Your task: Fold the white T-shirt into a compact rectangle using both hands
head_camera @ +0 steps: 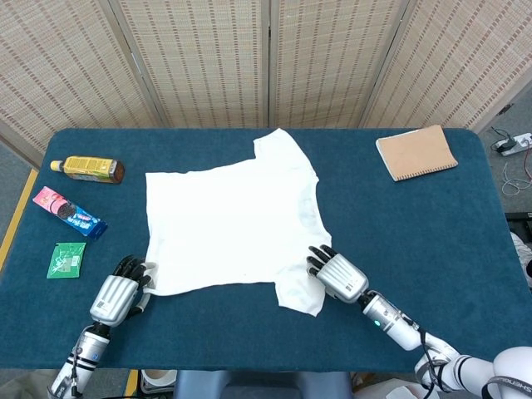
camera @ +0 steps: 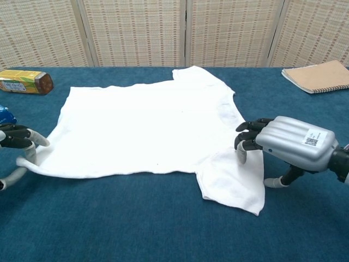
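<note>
The white T-shirt lies spread flat on the blue table, one sleeve pointing to the back and the other to the front right. My left hand is at the shirt's near left hem corner and pinches it between fingers and thumb, so the corner sits slightly raised. Over at the front sleeve, my right hand rests its curled fingertips on the sleeve's right edge. Its thumb touches the table just beside the cloth, and nothing is gripped.
A bottle, a cookie packet and a green sachet lie along the table's left side. A brown notebook sits at the back right. Folding screens stand behind the table.
</note>
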`<state>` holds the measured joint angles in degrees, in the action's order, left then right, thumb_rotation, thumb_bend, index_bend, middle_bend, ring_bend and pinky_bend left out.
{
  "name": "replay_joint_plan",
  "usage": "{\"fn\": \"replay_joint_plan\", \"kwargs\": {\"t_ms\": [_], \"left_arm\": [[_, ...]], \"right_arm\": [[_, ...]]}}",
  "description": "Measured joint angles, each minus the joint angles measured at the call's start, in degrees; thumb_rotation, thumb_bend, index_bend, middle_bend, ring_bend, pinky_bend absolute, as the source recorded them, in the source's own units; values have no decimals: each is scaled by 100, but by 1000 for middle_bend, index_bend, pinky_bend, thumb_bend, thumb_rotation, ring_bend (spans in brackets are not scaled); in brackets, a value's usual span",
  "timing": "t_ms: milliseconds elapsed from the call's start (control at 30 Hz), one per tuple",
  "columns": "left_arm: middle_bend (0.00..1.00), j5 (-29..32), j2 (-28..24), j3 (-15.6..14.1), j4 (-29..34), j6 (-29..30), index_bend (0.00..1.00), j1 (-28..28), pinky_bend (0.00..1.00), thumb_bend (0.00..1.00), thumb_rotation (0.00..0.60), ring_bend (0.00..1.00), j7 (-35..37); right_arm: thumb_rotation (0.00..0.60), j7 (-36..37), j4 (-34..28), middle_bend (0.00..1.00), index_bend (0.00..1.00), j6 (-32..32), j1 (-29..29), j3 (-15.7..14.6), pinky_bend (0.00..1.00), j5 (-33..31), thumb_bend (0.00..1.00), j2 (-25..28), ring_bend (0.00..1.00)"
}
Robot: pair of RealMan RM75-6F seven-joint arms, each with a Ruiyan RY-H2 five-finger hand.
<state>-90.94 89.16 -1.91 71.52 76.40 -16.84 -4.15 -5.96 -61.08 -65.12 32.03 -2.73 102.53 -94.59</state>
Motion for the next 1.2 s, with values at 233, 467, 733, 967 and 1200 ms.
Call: {"fn": "replay_joint_plan", "kwargs": {"t_ms": [233, 467, 733, 967, 1200], "left_arm": [[254, 8, 8, 9, -38, -10, 680, -4, 77, 512, 600, 152, -18], [254, 14, 10, 16, -44, -26, 680, -12, 76, 512, 600, 151, -13], [254, 38, 16, 38, -44, -56, 680, -32, 77, 512, 600, 150, -25], [254, 78, -10, 58, -1, -87, 680, -41, 77, 512, 600, 149, -64], [254, 112, -22, 95, -3, -124, 683, -71, 76, 512, 600, 149, -73]], "right_arm": [[600, 103, 214, 281, 407, -178, 34, -33, 192, 17, 172, -155, 118], [600, 261, 362, 283, 407, -334, 46, -103, 193, 46, 255, -229, 118], [600, 447, 471, 292, 423, -557, 63, -164, 193, 107, 318, -247, 120], [600, 585, 620, 322, 492, -718, 86, -202, 192, 160, 389, -321, 149], [600, 655, 761, 359, 591, -675, 110, -227, 192, 103, 399, -410, 172]]}}
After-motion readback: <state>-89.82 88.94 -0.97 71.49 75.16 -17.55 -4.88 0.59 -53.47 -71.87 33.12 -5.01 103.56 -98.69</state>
